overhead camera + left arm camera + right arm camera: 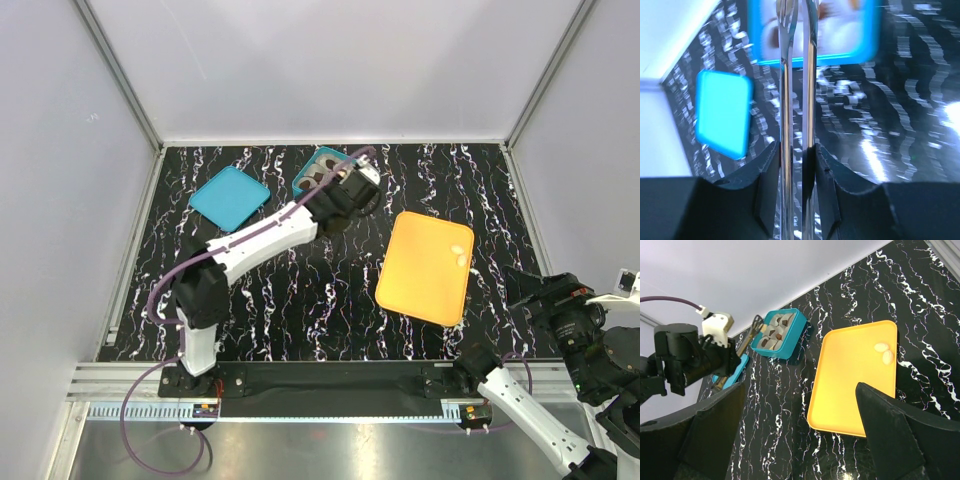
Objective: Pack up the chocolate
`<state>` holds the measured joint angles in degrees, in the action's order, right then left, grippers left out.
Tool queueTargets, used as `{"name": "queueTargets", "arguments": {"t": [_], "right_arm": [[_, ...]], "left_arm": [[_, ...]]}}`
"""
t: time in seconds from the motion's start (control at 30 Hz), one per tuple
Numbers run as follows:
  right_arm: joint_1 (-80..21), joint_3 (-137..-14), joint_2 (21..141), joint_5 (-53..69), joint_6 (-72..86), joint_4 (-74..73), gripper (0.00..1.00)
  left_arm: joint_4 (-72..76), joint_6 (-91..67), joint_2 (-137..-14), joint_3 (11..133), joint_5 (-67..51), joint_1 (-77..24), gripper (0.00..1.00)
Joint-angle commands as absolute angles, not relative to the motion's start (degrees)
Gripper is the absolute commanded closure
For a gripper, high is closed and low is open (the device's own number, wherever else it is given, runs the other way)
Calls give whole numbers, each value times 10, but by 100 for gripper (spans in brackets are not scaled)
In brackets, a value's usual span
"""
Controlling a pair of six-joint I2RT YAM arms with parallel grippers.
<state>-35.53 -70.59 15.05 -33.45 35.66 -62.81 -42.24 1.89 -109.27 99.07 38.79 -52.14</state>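
Over the teal box (318,168) of dark chocolate (776,332), the left gripper (796,172) clamps metal tongs (797,100) while the right gripper (802,437) idles wide open; packing seems midway, and next the tongs should probably fetch the pale pieces (884,352) from the yellow tray (420,280).

Left arm (255,245): white shell links, black joints, black shoulder block; purple cable (153,298) loops out at the base and runs along the links to the wrist; small white box (717,324) on the wrist, with the cable plugged into its top; left gripper (797,150) of black moulded plastic with glossy edges. Right arm (530,408): white lower link, bulky black joints above; thin purple lead (512,356) near its base; right gripper (799,405) with two broad matte black fingers, flat-faced and wedge-shaped.
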Motion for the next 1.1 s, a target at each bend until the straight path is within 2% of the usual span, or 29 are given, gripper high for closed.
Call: {"name": "queueTargets", "arguments": {"t": [0.0,1.07], "right_arm": [[-359,-707,160,-340,354,-604,0],[-359,-706,156,-348,354,-611,0]], "left_arm": [[-393,37,-1059,977,407,-505,65],[-382,2,-1072,963,371,-503,66]]}}
